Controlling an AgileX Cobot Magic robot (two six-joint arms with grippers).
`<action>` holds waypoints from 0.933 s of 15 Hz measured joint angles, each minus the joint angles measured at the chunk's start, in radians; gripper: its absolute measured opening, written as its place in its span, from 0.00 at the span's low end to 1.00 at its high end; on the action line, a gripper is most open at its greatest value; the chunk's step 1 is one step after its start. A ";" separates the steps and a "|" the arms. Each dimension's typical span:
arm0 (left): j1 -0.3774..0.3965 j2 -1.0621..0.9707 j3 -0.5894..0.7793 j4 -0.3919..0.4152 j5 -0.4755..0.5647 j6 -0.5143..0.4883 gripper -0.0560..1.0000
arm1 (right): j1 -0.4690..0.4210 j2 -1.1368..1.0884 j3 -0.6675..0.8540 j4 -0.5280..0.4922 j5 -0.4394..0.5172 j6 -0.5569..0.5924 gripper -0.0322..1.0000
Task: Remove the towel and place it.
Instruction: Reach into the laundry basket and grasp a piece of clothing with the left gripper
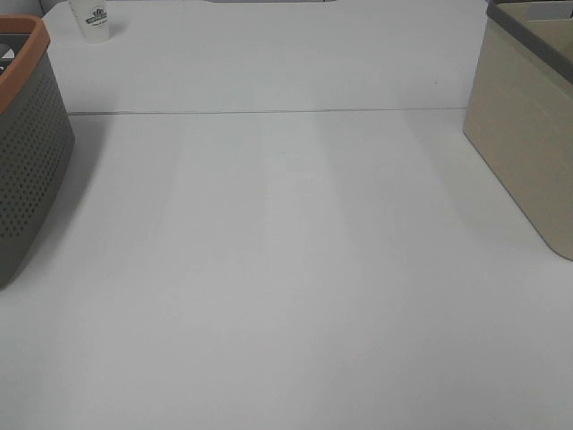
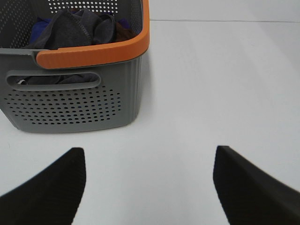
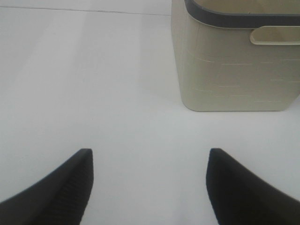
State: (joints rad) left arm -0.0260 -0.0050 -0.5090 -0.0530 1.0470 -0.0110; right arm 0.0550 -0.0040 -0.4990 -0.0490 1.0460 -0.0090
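A dark charcoal-grey towel (image 2: 77, 29) lies crumpled inside a grey perforated basket with an orange rim (image 2: 93, 54), among other dark cloths. The basket stands at the left edge in the exterior high view (image 1: 31, 170); the towel does not show there. My left gripper (image 2: 150, 187) is open and empty, held back from the basket over the white table. My right gripper (image 3: 150, 187) is open and empty, facing a beige bin. Neither gripper shows in the exterior high view.
A beige bin with a dark grey rim (image 3: 234, 61) stands at the right of the table (image 1: 528, 134). A small white cup with a dark print (image 1: 95, 18) stands at the far left. A thin seam (image 1: 269, 112) crosses the white table.
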 joint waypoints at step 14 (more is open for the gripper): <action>0.000 0.004 -0.042 0.003 -0.011 -0.045 0.72 | 0.000 0.000 0.000 0.000 0.000 0.000 0.69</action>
State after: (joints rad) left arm -0.0260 -0.0010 -0.5510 -0.0500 1.0360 -0.0560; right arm 0.0550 -0.0040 -0.4990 -0.0490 1.0460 -0.0090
